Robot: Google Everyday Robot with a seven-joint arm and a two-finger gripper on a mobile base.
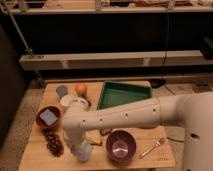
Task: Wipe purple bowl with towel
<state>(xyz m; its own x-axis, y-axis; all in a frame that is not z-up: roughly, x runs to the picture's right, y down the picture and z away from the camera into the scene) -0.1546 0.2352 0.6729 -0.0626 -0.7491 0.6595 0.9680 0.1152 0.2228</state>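
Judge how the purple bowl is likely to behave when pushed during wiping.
The purple bowl looks rigid and stands loose on the table, so it would probably slide or tip rather than flex. Its glossy inside may be slippery. The gripper, shut on the grey cloth, is raised left of the bowl near the table's front edge.

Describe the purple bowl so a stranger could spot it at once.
On the wooden table, look along the front edge, right of the gripper, which points down at the front left. The purple bowl sits there, left of a fork. It is the largest bowl, dark purple, unlike the smaller reddish-brown bowl.
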